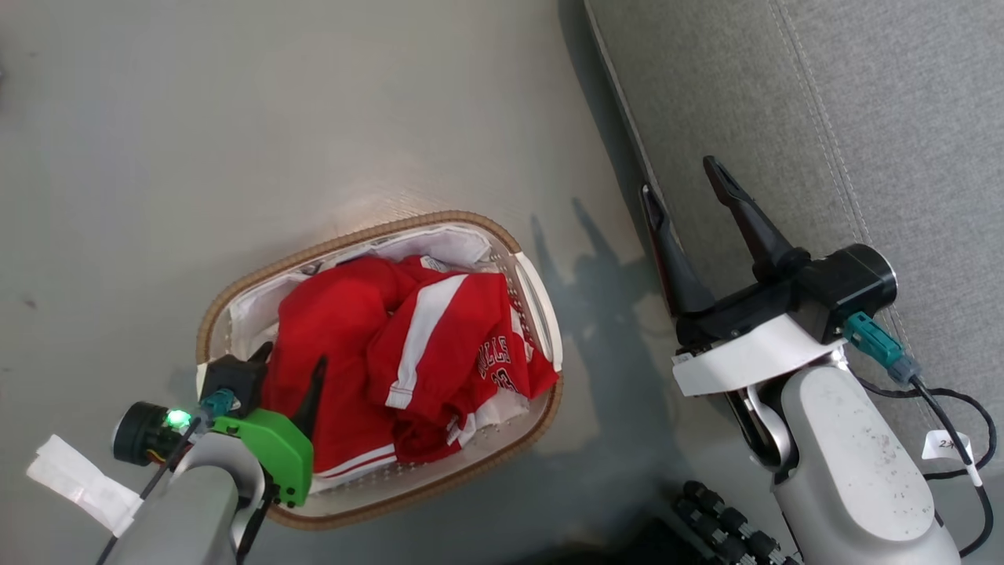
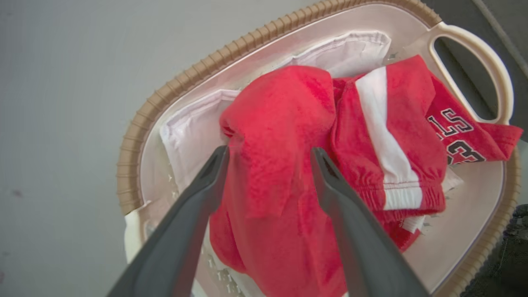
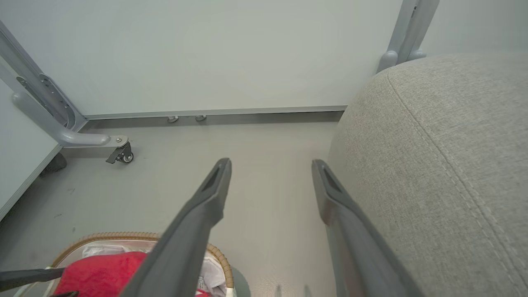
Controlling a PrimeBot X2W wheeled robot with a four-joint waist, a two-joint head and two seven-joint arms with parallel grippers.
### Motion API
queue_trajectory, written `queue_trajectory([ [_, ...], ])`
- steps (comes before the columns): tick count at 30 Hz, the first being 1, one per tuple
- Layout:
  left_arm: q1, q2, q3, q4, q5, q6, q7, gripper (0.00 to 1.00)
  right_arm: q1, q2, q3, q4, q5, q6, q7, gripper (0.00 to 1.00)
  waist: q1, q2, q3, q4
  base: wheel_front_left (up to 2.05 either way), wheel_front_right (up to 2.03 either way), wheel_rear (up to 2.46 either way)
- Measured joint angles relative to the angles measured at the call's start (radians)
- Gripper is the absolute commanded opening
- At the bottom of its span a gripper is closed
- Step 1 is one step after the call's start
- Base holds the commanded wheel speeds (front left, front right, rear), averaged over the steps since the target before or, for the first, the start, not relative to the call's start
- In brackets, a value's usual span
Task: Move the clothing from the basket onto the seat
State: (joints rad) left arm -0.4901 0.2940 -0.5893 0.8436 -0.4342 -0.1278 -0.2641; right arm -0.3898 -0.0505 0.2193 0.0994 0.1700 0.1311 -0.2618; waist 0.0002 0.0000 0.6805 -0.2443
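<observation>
On the floor (image 1: 235, 118) beside the seat (image 1: 863, 94), the left gripper (image 2: 269, 152), fingers wide, is poised over the clothing (image 2: 280, 107) in the basket (image 2: 134, 123) to grab; the right gripper (image 1: 678, 176) hangs wide, empty.

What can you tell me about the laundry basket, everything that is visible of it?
The basket is oval, of white perforated plastic as it looks, with a brown woven-looking rim and a white loop handle at one end. It stands upright on the grey floor, beside the seat but apart from it. A white liner lies inside, and the red clothing is heaped on that, one corner reaching the rim. The left gripper is open above the heap.
</observation>
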Motion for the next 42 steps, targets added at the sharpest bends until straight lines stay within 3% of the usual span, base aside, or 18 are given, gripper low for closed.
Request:
queue_trajectory([
  [16, -0.132, 0.035, -0.242, 0.022, -0.137, 0.000, 0.000, 1.00, -0.032, 0.000, 0.019, -0.014, 0.017, 0.000, 0.000, 1.00, 0.0000, 0.0000, 0.108, -0.022, 0.00, 0.00, 0.00],
  [17, -0.136, 0.035, -0.256, 0.020, -0.143, 0.000, 0.000, 0.91, -0.032, 0.000, 0.020, -0.014, 0.017, 0.000, 0.000, 1.00, 0.0000, 0.0000, 0.111, -0.023, 0.00, 0.00, 0.00],
  [18, -0.140, 0.034, -0.270, 0.020, -0.150, 0.000, 0.000, 0.54, -0.032, 0.001, 0.021, -0.014, 0.020, 0.000, 0.000, 1.00, 0.0000, 0.0000, 0.114, -0.023, 0.00, 0.00, 0.00],
  [19, -0.143, 0.034, -0.281, 0.020, -0.156, 0.000, 0.000, 0.38, -0.033, 0.001, 0.021, -0.013, 0.023, 0.000, 0.000, 1.00, 0.0000, 0.0000, 0.116, -0.024, 0.00, 0.00, 0.00],
  [20, -0.145, 0.034, -0.289, 0.021, -0.165, 0.000, 0.000, 0.02, -0.034, 0.001, 0.022, -0.013, 0.024, 0.000, 0.000, 1.00, 0.0000, 0.0000, 0.116, -0.025, 0.00, 0.00, 0.00],
  [27, -0.139, 0.034, -0.303, 0.031, -0.189, 0.000, 0.000, 0.00, -0.035, 0.001, 0.025, 0.013, 0.032, 0.000, 0.000, 1.00, -0.0001, 0.0000, 0.079, -0.026, 0.00, 0.00, 0.00],
  [32, -0.076, 0.020, -0.224, -0.016, -0.177, 0.000, 0.000, 0.00, -0.021, 0.001, 0.014, 0.040, 0.030, 0.000, 0.000, 1.00, -0.0001, 0.0000, 0.015, -0.020, 0.00, 0.00, 0.00],
  [37, 0.017, -0.025, -0.096, -0.110, -0.109, 0.000, 0.000, 0.00, 0.024, 0.001, 0.004, 0.081, 0.012, 0.000, 0.000, 1.00, -0.0001, 0.0000, -0.075, -0.004, 0.00, 0.00, 0.00],
  [42, 0.142, -0.069, -0.042, -0.173, -0.044, 0.000, 0.000, 0.00, 0.077, 0.002, -0.005, 0.117, 0.002, 0.000, 0.000, 1.00, -0.0002, 0.0000, -0.183, 0.018, 0.00, 0.00, 0.00],
])
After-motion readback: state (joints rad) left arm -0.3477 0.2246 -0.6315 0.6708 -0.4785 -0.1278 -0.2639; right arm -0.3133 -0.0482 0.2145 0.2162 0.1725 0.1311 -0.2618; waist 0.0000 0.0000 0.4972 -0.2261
